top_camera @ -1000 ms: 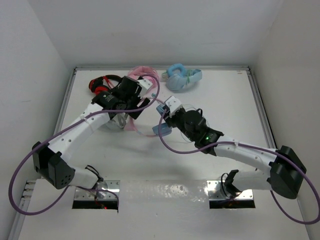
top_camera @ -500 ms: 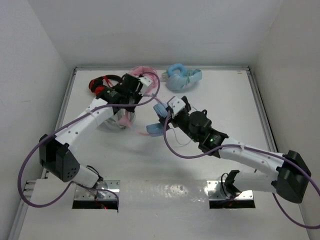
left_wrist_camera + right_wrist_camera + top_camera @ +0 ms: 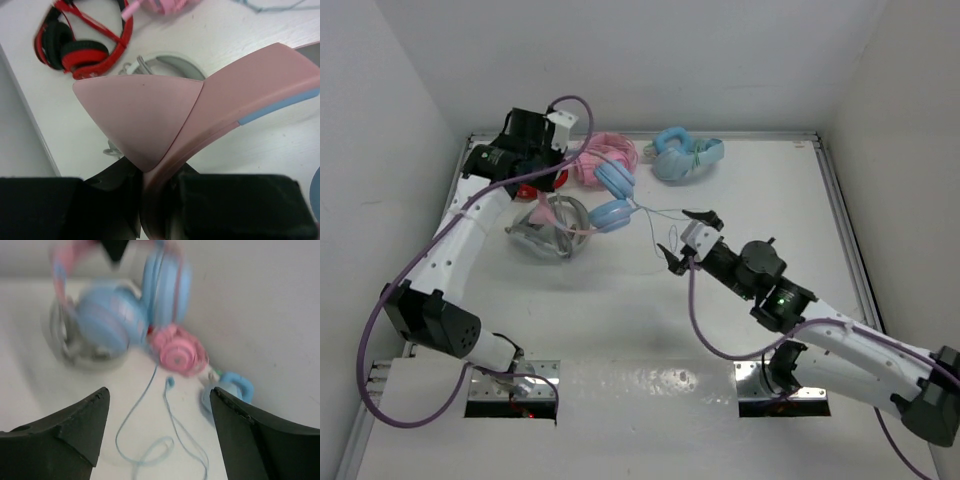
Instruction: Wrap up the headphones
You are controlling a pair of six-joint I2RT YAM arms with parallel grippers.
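1. My left fingers are pressed onto the pink headband of the headphones, right by one of its small ears. The wrist view shows the band wedged between the two black pads.
2. The headphones sit far and left of centre. The band runs up toward my raised left arm, and the two blue earcups hang side by side below it, apparently off the surface.
3. My right fingers are spread wide and hold nothing.
4. The relation that matters is the cable. It leaves the earcups and runs rightward and nearer across the surface, ending in a loose loop just beyond my right fingers. Its long axis points almost straight at them, so the right arm is clearly the nearer one for gathering it.
5. Things I can't read well:
   - The right wrist view is blurred, so I can't tell where the cable enters the earcup.
   - From above, the cable is a hairline and its loop is hard to trace.
   - My left arm covers part of the red-and-black pair in the top view.
6. A grey pair lies under the lifted headband. The pink pair and the light-blue pair sit along the far edge, close enough to snag.
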